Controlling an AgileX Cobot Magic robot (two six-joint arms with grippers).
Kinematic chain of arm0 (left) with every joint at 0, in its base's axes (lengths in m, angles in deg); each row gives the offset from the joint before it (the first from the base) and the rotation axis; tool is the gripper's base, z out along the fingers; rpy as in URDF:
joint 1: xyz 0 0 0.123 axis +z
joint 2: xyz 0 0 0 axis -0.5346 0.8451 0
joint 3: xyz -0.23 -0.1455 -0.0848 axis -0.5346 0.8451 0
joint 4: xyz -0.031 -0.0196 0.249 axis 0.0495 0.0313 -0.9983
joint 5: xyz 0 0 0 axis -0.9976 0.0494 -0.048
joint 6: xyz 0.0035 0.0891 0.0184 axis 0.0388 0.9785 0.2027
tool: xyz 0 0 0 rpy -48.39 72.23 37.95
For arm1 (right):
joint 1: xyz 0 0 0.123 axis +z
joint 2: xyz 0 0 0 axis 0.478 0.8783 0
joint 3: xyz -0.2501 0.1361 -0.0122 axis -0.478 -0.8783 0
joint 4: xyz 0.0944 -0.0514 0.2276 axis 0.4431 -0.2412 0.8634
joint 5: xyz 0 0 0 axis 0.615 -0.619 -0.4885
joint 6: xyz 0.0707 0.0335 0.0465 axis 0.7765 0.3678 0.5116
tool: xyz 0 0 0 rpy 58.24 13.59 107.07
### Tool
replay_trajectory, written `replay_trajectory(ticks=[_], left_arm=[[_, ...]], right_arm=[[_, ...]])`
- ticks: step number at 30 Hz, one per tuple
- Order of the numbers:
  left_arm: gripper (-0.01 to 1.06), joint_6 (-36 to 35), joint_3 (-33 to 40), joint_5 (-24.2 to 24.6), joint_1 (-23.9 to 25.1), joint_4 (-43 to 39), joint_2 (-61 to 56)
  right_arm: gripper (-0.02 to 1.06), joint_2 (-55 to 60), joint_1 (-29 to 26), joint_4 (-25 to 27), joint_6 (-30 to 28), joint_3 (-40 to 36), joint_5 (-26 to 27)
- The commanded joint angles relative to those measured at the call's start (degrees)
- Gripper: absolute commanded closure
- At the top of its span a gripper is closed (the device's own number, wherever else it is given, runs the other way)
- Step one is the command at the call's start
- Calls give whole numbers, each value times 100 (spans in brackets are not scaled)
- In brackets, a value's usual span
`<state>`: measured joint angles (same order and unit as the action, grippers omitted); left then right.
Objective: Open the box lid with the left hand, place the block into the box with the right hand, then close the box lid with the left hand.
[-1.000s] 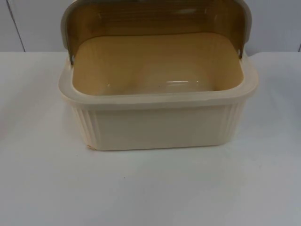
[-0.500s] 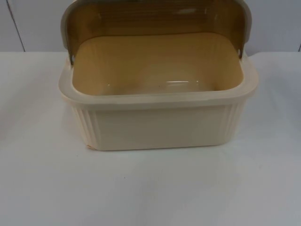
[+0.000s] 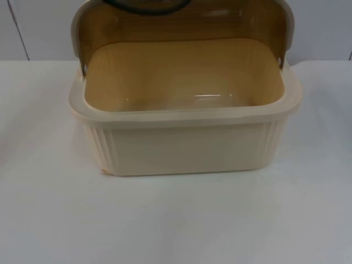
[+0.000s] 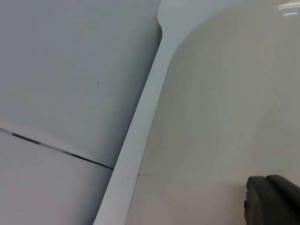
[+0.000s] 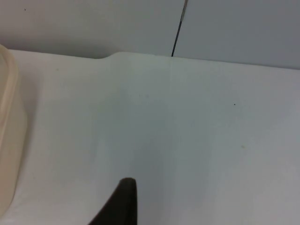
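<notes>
Box: cream box (image 3: 184, 140) at table centre, hollow bare, no block seen inside.
Lid: brown see-through lid (image 3: 181, 22) tipped up at the box's 12 o'clock edge, open.
Change: a dark curved shape (image 3: 147, 6) has come in over the lid's top edge since half a second ago; likely part of the left arm.
Left gripper: fingertip (image 4: 274, 199) over the lid; apart or together, cannot tell.
Right gripper: fingertip (image 5: 119, 204) over bare table (image 5: 197, 136), box rim (image 5: 8, 117) at its 9 o'clock; cannot tell.
Meaning: opening looks done; closing the lid is next.
</notes>
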<state>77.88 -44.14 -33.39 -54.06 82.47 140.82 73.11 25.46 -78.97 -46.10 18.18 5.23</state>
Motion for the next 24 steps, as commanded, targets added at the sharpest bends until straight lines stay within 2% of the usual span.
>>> replay_trajectory(ticks=[1,16,24], left_arm=[[105,-100,-26,104,8,96,-3],[105,-430,-17,703,8,188,-158],[105,-430,419,542,-28,99,-217]], right_arm=[[0,-46,-15,13,-43,45,15],[0,-46,-15,38,-43,45,16],[0,-46,-15,65,-43,45,-9]])
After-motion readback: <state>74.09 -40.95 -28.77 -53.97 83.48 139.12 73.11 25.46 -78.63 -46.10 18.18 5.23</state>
